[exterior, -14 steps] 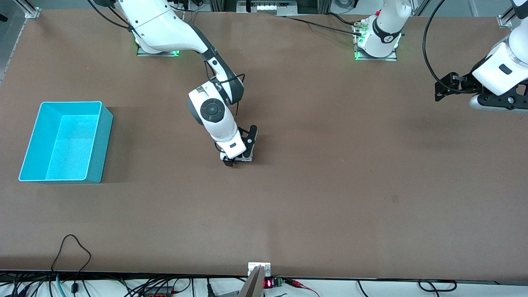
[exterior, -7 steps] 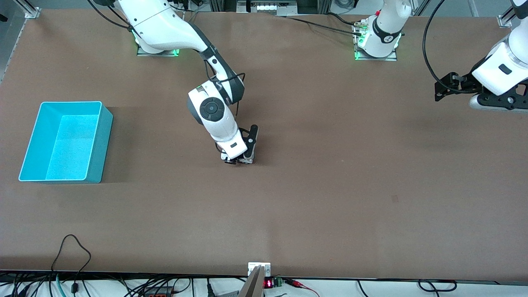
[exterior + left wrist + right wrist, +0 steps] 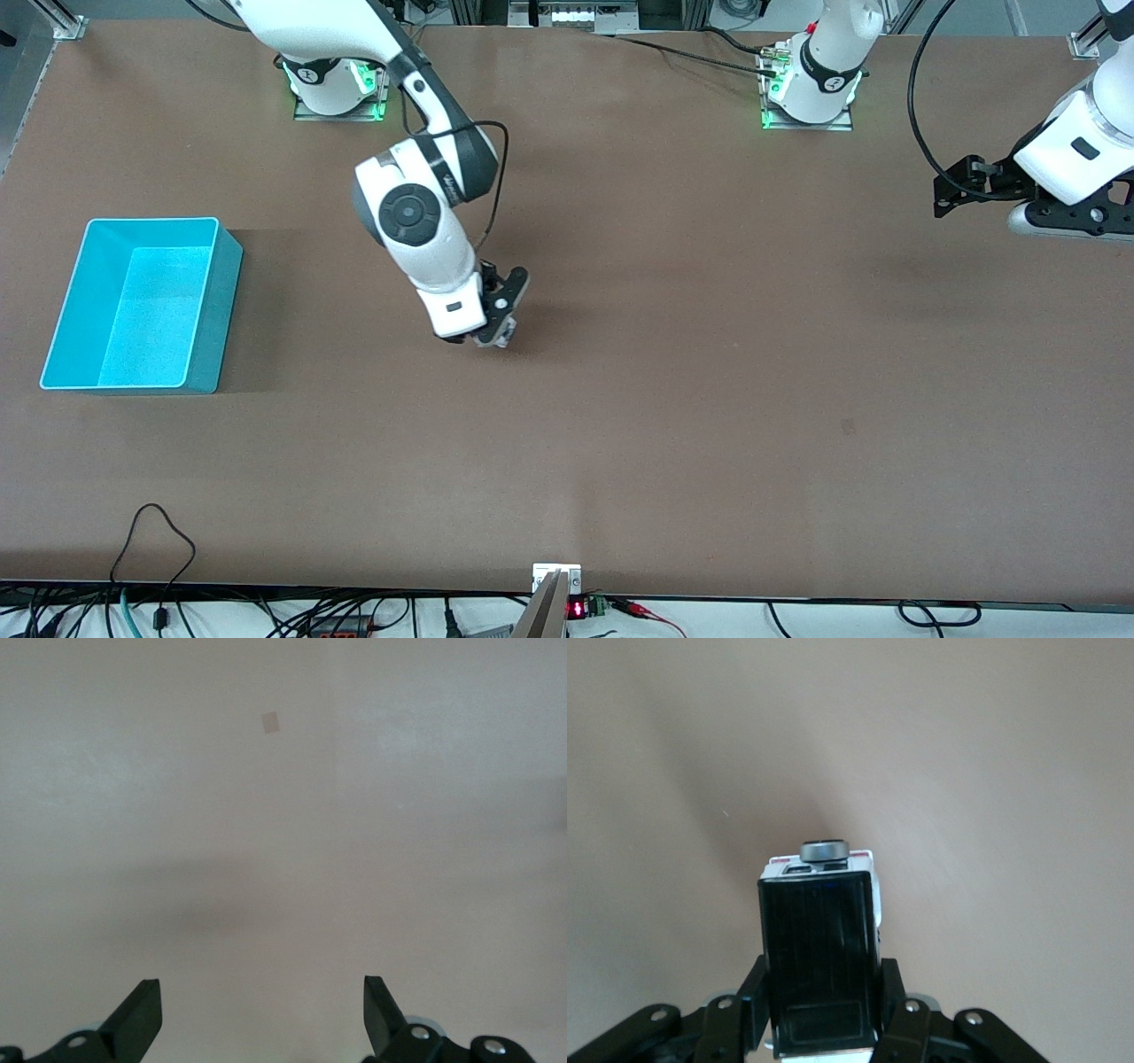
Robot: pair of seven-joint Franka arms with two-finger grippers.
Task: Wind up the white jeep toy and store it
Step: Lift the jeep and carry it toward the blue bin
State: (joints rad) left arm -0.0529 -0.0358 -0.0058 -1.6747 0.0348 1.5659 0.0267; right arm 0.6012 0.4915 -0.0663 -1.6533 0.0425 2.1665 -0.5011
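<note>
Two right gripper (image 3: 822, 1010) fingers (image 3: 753, 992) clamp white jeep toy (image 3: 821, 948).

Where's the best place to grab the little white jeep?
By its two long sides, coming down from above its black roof. The white jeep toy is boxy with flat sides, and the right gripper already pinches it that way. The left gripper waits, open.

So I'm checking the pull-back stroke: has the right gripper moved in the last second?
Yes. The right gripper, shut on the white jeep toy, has shifted toward the teal bin at the right arm's end of the table.
</note>
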